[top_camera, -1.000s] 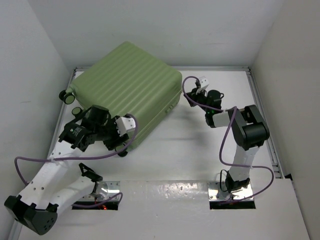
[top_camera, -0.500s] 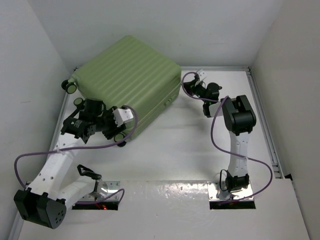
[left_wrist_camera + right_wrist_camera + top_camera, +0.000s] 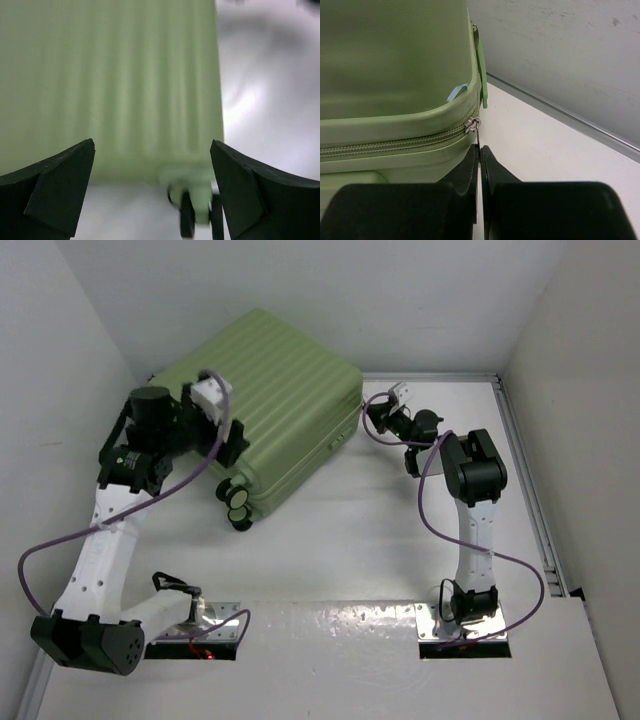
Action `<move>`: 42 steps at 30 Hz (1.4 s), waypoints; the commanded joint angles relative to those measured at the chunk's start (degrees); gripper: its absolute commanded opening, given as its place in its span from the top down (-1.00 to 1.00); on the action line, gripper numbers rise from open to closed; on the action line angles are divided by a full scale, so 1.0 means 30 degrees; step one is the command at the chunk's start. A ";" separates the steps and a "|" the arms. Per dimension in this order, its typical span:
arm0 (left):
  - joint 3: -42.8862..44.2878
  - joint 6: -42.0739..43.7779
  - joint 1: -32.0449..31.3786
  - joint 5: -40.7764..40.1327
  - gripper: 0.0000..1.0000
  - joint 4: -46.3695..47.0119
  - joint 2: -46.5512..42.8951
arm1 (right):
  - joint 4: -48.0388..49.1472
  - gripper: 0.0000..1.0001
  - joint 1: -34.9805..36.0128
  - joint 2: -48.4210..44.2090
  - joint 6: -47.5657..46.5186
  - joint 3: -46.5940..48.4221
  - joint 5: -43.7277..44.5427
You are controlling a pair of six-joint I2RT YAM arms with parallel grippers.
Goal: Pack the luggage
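Near the back wall (image 3: 300, 280), luggage (image 3: 285, 390) (zipper pull (image 3: 478, 135) in right pincer (image 3: 480, 148)).

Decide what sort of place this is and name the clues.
Likely a robot test cell: white table boxed by plain walls, left arm and right arm bolted on, green luggage.

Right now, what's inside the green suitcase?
The luggage is closed, so its inside is hidden. Only a small light blue scrap peeks out above the zipper. The right tool pinches its pull.

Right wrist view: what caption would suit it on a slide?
Shut right fingers pinch the zipper pull at a corner of the green luggage.
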 commanded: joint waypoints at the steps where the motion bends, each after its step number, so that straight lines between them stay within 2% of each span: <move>1: 0.2180 -0.6561 0.0734 -0.1189 -1.00 0.7700 -0.0898 | 0.0508 1.00 -0.0304 -0.0386 -0.0356 -0.0467 -0.0057; 2: 0.2185 -0.7365 0.1029 -0.3202 -1.00 0.8520 -0.0724 | 0.0480 1.00 -0.0304 -0.0473 -0.0385 -0.0526 -0.0261; 4: 0.2884 -0.8191 0.1674 -0.4680 -1.00 1.0102 0.0585 | 0.0538 1.00 -0.0130 -0.0648 -0.0386 -0.0759 -0.0466; 6: 0.5047 -0.8426 0.2785 -0.6031 -1.00 1.0110 0.2431 | 0.0596 1.00 -0.0158 -0.0708 -0.0414 -0.0906 -0.0526; 7: 0.7086 -0.9037 0.3892 -0.6237 -1.00 0.9704 0.4762 | 0.0625 1.00 -0.0158 -0.0708 -0.0443 -0.0907 -0.0643; 8: 0.8122 -0.9333 0.4512 -0.6239 -0.96 0.9700 0.6032 | 0.0655 1.00 -0.0129 -0.0708 -0.0444 -0.0907 -0.0702; 9: 0.9234 -0.9684 0.5041 -0.6587 -0.80 0.9410 0.7321 | 0.0684 1.00 -0.0071 -0.0708 -0.0502 -0.0965 -0.0760; 10: 1.1450 -1.0703 0.6177 -0.6417 -0.80 0.9175 0.9944 | 0.0887 1.00 -0.0070 -0.0824 -0.0502 -0.1140 -0.1022; 11: 1.1472 -1.1148 0.6769 -0.6415 -0.80 0.9173 1.1247 | 0.0947 1.00 -0.0070 -0.0884 -0.0531 -0.1228 -0.1141; 12: 1.3560 -1.1356 0.7239 -0.5255 -0.75 0.9173 1.2536 | 0.1006 1.00 -0.0128 -0.0971 -0.0648 -0.1374 -0.1403; 14: 1.5797 -1.1561 0.7827 -0.4573 -0.75 0.9173 1.5085 | 0.1503 1.00 -0.0070 -0.1263 -0.0649 -0.1902 -0.1756; 15: 1.8302 -1.2056 0.8293 -0.3960 -0.72 0.8999 1.7621 | 0.1737 1.00 -0.0157 -0.1410 -0.0562 -0.2338 -0.2076; 18: 2.2003 -1.2615 0.8911 -0.2147 -0.72 0.8997 2.0917 | 0.1944 1.00 -0.0158 -0.1820 -0.0153 -0.2925 -0.2547; 19: 2.2483 -1.2792 0.8913 -0.2138 -0.72 0.9171 2.2523 | 0.1973 1.00 -0.0100 -0.1938 -0.0151 -0.3073 -0.2577; 23: 2.2722 -1.1975 0.9089 -0.1464 -0.72 1.1538 2.4874 | 0.2207 1.00 -0.0128 -0.2465 -0.0063 -0.4126 -0.3103; 27: 2.3509 -1.1799 0.8886 0.0552 -0.83 1.2482 2.7683 | 0.1945 1.00 -0.0041 -0.3020 -0.0121 -0.4686 -0.3338; 32: 2.4130 -1.1797 0.7451 0.5706 -0.91 1.3799 2.9773 | 0.1564 1.00 -0.0041 -0.3696 -0.0238 -0.5330 -0.3749; 36: 2.4128 -1.2032 0.5460 0.9747 -0.91 1.4300 3.0418 | 0.0919 1.00 -0.0070 -0.4546 -0.0180 -0.5916 -0.4159; 37: 2.3954 -1.1713 0.4557 1.1468 -0.91 1.4300 3.0420 | 0.0948 1.00 -0.0070 -0.4981 -0.0151 -0.6062 -0.4304; 39: 2.3311 -1.1709 0.3732 1.2884 -0.91 1.4300 3.0420 | 0.0861 1.00 -0.0245 -0.5480 -0.0238 -0.6820 -0.4568; 42: 2.2693 -1.3663 0.2295 1.5989 -0.91 1.5260 3.0768 | 0.0510 1.00 -0.0391 -0.6390 -0.0239 -0.7933 -0.4862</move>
